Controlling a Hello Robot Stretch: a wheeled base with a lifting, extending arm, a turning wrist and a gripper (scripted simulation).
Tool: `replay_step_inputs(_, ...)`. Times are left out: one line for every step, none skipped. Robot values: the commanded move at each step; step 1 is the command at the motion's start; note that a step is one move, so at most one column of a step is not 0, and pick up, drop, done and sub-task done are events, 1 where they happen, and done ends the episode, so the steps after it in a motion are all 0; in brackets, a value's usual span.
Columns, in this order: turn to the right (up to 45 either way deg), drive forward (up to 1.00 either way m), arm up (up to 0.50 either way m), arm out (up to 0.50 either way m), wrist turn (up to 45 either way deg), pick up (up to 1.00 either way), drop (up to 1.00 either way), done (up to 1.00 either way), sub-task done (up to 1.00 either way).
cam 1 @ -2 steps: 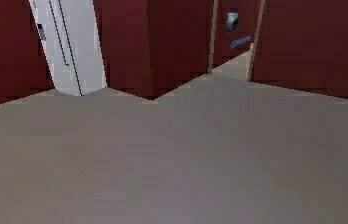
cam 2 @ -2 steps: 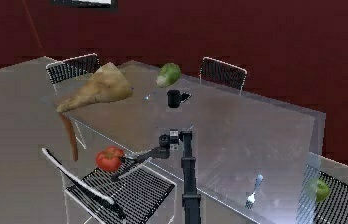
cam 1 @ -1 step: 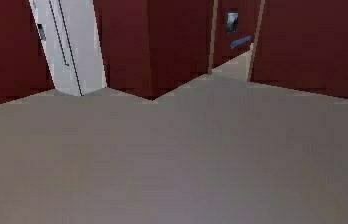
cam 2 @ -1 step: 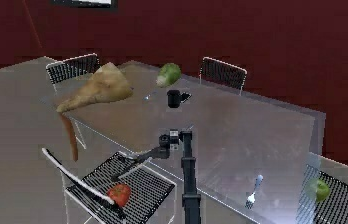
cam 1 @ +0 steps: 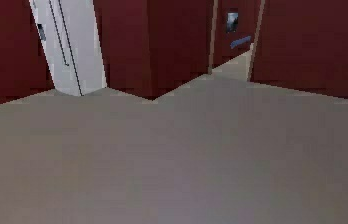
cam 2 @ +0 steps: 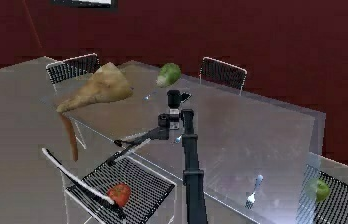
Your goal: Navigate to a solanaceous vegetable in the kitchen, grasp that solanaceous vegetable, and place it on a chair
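A small red round thing (cam 2: 119, 193), tomato-like, lies on the black mesh seat of a white-framed chair (cam 2: 147, 180) at the near side of a glass table (cam 2: 252, 130). My arm (cam 2: 192, 170) rises from the arm side view's bottom edge. The gripper (cam 2: 122, 145) points left above the chair's seat, with bare tabletop behind its far end, and it holds nothing.
On the table lie a large tan lump (cam 2: 97, 90), a green rounded thing (cam 2: 168, 74) and a small utensil (cam 2: 254, 190). Two more chairs (cam 2: 74, 68) (cam 2: 224, 72) stand at the far side. A green fruit (cam 2: 321, 188) sits at the right. The forward view has grey floor (cam 1: 182, 150), dark red walls, a white door (cam 1: 72, 45) and a doorway (cam 1: 237, 45).
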Motion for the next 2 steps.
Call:
replay_step_inputs(0.0,0.0,0.0,-0.08,0.0,0.0,0.0,0.0,0.0)
replay_step_inputs(0.0,0.0,0.0,0.0,0.0,0.0,0.0,1.0,0.0)
